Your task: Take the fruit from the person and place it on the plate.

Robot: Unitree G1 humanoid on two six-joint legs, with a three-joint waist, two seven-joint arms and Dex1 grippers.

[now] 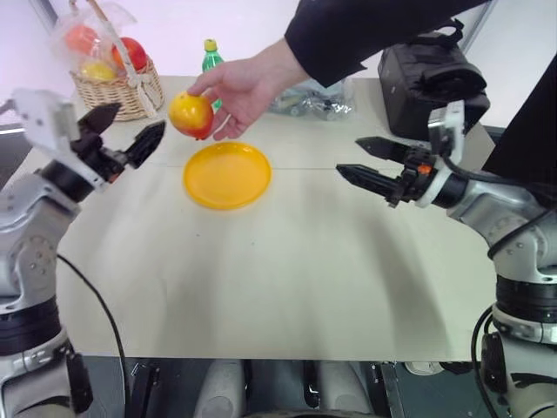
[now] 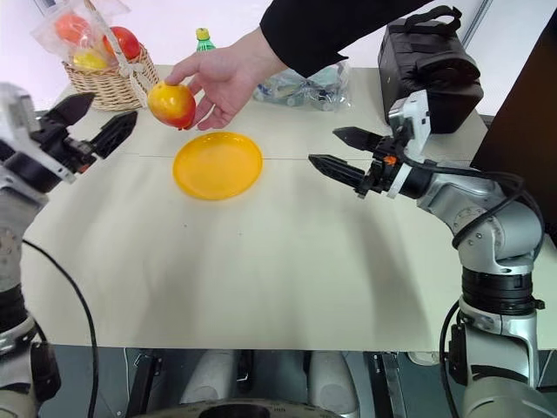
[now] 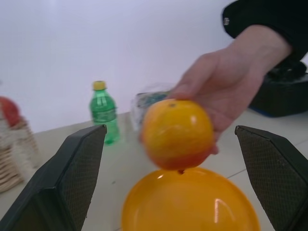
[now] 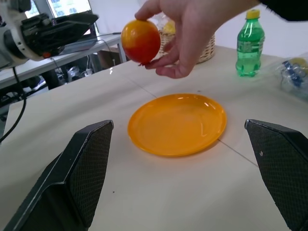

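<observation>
The person's hand reached in over the bench from one o'clock, and there it was, the fruit, yellow-orange with its red blush turned downward, pinched in the fingertips and held up in the air. It hung just past the plate's far rim, at about eleven o'clock of the plate, not touching it. The plate itself lay flat on the bench, nothing on it. The left tool floated at nine o'clock of the fruit, its two black fingers spread wide apart, close beside the fruit but gripping nothing; in the left wrist view the fruit sat squarely between the two finger pads with clear gaps on both sides. Over on the other side, the right tool hovered at three o'clock of the plate, well apart from it, fingers likewise wide apart and holding nothing, aimed across toward the plate. Behind, a wicker basket of wrapped fruits stood at the far left, a green bottle beside the hand, and a black bag at the far right.
</observation>
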